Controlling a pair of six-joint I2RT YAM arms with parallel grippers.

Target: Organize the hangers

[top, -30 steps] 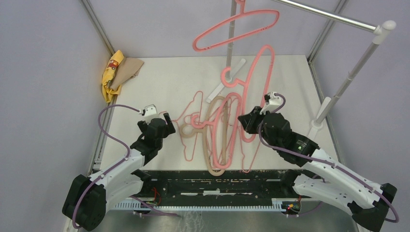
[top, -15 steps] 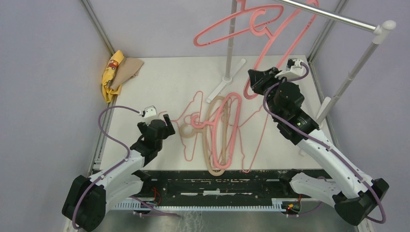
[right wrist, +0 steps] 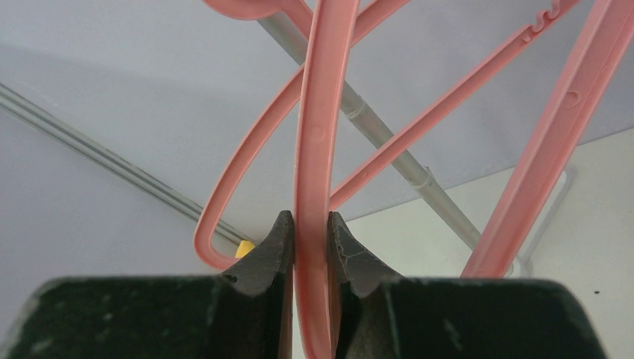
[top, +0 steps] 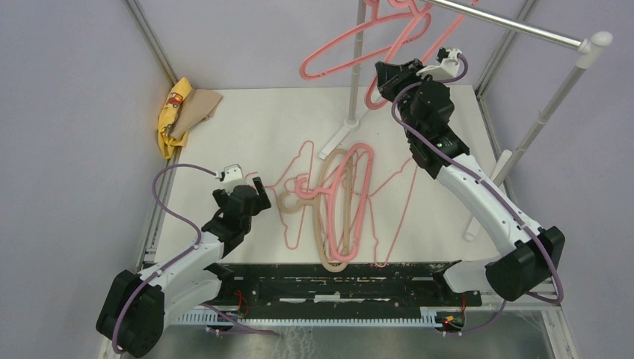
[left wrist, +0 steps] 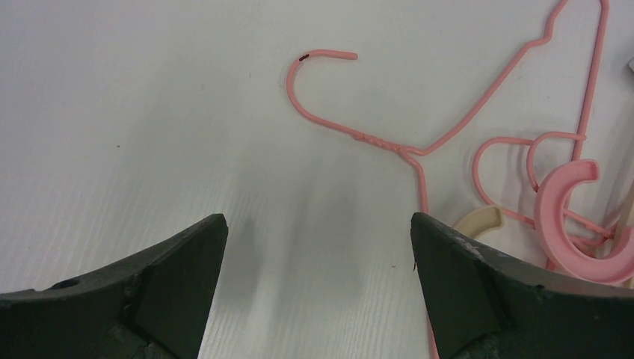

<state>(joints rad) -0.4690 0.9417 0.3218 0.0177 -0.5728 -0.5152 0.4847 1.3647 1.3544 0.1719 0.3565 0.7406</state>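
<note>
the right gripper (right wrist: 310,224) has gone up from the table (top: 247,120) to the rail (top: 523,28), pinched tight on a thick pink hanger (right wrist: 314,112). so it looks nearly hung. the left gripper (left wrist: 318,224) is wide apart, low over a thin hanger (left wrist: 389,142) by the pile (top: 340,217).

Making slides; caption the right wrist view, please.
Right gripper clamps a thick pink plastic hanger, silver pole behind.

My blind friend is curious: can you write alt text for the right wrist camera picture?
Two black fingers pinch the bar of a thick pink hanger. Behind it, another pink hanger and a grey rail cross a pale wall.
</note>
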